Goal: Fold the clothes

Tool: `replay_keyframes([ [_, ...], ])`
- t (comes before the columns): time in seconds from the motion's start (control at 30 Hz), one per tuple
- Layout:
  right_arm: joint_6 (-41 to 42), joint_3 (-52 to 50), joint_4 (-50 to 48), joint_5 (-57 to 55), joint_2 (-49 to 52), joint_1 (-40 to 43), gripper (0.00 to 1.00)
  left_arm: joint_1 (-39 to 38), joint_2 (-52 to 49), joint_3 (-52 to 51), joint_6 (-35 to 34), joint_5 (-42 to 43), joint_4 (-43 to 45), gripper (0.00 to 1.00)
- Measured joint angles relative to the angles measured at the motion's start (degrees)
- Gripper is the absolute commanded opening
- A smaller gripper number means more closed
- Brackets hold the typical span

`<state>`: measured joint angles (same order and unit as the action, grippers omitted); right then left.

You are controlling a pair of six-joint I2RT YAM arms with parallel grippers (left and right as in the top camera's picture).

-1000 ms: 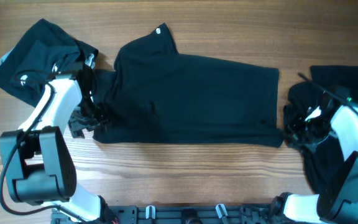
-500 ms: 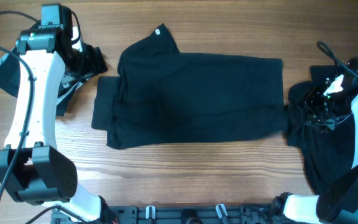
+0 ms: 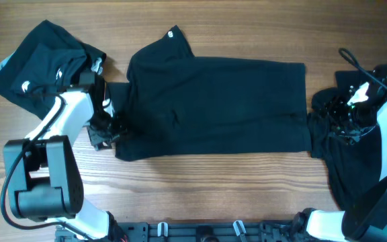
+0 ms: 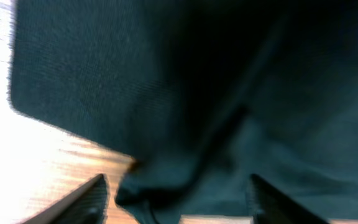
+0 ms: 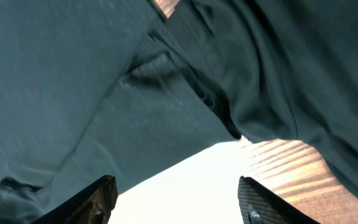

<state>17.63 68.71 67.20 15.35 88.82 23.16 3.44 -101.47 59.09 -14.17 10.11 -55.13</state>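
Working on the shirt point(image 3: 213, 107), the largest piece, lying flat across the middle of the overhead frame on the table point(image 3: 200, 195). Appearing already narrowed into a long rectangle, with a small white logo point(image 3: 172, 32) showing at its upper left corner. Probably needing at least one crosswise fold before counting as done.

Leaving a heap point(image 3: 345, 175) of black cloth at the right edge of the frame, crumpled and not yet folded. Leaving a bundle point(image 3: 32, 60) at the upper left too, looking loosely gathered rather than neatly squared.

Reaching with the left gripper point(image 3: 103, 134) point(image 4: 179, 193) at the shirt's lower left corner, jaws standing spread, a rumpled cloth edge lying between them, unpinched. Hovering with the right gripper point(image 3: 328, 124) point(image 5: 179, 199) at the shirt's right edge, beside the heap, jaws likewise apart over cloth and bare wood, holding nothing.

Judging the job well under half done.
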Motion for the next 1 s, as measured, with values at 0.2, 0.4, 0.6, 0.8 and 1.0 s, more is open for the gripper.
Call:
replay_keyframes([
  [0.2,-2.8,0.0,-3.0,2.1,0.0,0.0,0.66,0.3,0.0,-3.0,-3.8,-10.9,2.0,0.04],
  [0.4,-5.0,-3.2,-4.3,4.5,0.0,-3.0,0.66,3.3,0.0,-0.1,-5.0,-17.0,1.8,0.40],
  [0.6,-3.6,-10.6,-16.7,6.2,0.0,-6.1,0.52,3.3,0.0,9.0,-3.5,-11.8,-8.5,0.47],
  [0.8,-3.4,-10.6,-26.5,10.5,0.0,-6.2,0.50,3.3,1.7,23.4,-1.3,-3.1,-15.5,0.54],
  [1.0,2.3,-10.6,-42.6,15.2,6.4,-8.9,0.57,0.3,4.3,28.1,1.0,5.8,6.2,0.61],
])
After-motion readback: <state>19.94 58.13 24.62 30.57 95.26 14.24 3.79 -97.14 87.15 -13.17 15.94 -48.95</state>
